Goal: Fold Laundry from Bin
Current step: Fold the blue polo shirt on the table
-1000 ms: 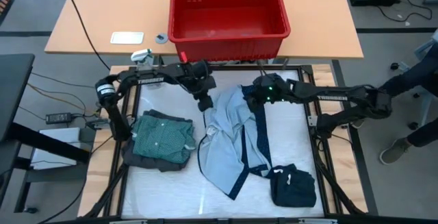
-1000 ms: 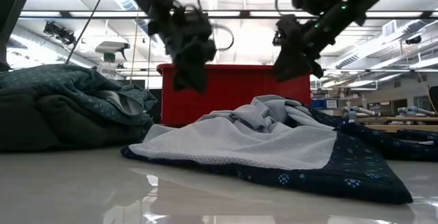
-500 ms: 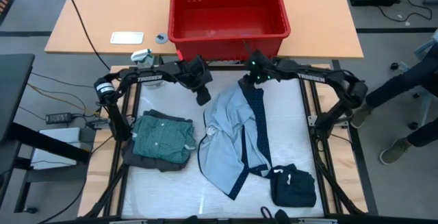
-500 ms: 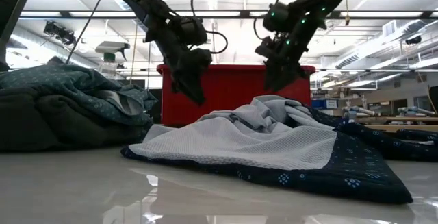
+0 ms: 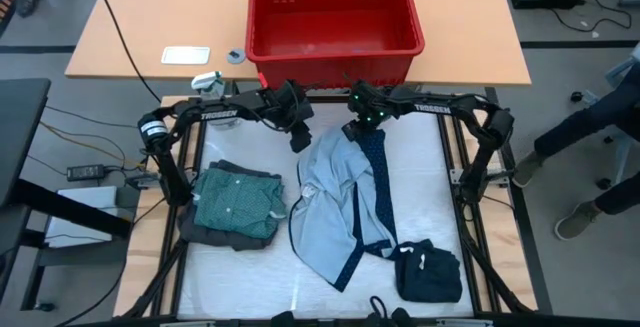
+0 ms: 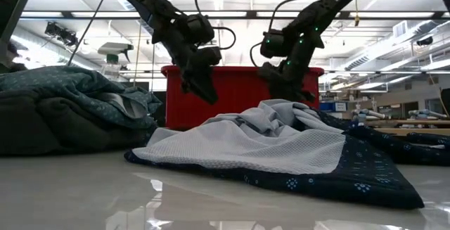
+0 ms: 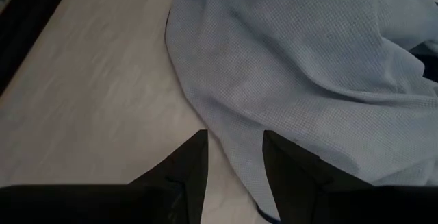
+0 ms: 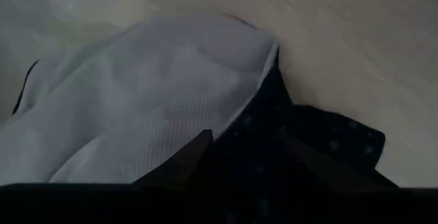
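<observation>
Left pincer [image 7: 235,157] apart, empty; right pincer [image 8: 241,148] perhaps apart, blurred over navy garment [image 8: 301,148].

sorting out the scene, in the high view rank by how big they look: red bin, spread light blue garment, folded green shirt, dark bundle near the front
1. red bin
2. spread light blue garment
3. folded green shirt
4. dark bundle

The bin stands higher, nearer the overhead camera, so its lead over the garment is unsure.

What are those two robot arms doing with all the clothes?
They are folding laundry. A navy dotted shirt, turned to its pale inside, lies spread on the table. The left claw and right claw hang open over its top edge, holding nothing. A folded green shirt and a dark bundle lie beside it. The red bin looks empty.
</observation>
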`<state>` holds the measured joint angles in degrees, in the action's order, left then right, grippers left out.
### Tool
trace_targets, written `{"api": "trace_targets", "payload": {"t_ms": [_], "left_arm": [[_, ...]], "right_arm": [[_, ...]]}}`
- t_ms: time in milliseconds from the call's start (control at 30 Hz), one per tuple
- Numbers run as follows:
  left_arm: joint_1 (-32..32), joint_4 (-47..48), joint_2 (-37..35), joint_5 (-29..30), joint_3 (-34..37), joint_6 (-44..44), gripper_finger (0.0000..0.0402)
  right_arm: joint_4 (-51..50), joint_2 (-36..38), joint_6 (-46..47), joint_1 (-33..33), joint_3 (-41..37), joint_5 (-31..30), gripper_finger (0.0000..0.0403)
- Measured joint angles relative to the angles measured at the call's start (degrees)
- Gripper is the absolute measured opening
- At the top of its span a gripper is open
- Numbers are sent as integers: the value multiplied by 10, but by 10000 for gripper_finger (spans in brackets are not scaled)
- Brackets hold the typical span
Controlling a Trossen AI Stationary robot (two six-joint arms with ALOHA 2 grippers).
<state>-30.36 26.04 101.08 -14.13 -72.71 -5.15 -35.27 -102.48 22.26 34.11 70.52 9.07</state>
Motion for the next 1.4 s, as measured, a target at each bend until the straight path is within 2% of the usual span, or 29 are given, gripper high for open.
{"api": "trace_targets", "payload": {"t_ms": [167,267,333,467,500,600,767,900,1000,1067,1200,1400], "left_arm": [[-1,0,0,0,0,-2,144],[-1,1,0,0,0,-1,144],[0,1,0,0,0,1,144],[0,1,0,0,0,11,144],[0,0,0,0,0,13,144],[0,-1,0,11,0,17,144],[1,-1,0,10,0,90,144],[12,-25,0,-3,0,122,144],[29,-73,0,-8,0,125,145],[42,-109,0,-28,0,117,150],[72,-175,0,-81,0,92,172],[104,-210,1,-26,0,59,223]], "right_arm": [[38,-15,11,2,0,49,156],[37,-20,18,1,1,44,147],[15,-25,18,1,1,26,119],[-24,-29,-9,2,0,-25,21],[-31,-28,-16,2,0,-36,13],[-42,-2,-27,-1,0,-57,8],[-41,107,-48,-34,0,-66,4],[-43,211,-65,-72,1,-38,3],[-67,258,-64,-98,1,-7,2],[-87,278,-59,-114,1,-6,2],[-107,298,-55,-130,1,-43,2],[-105,298,-53,-134,1,-36,1]]}}
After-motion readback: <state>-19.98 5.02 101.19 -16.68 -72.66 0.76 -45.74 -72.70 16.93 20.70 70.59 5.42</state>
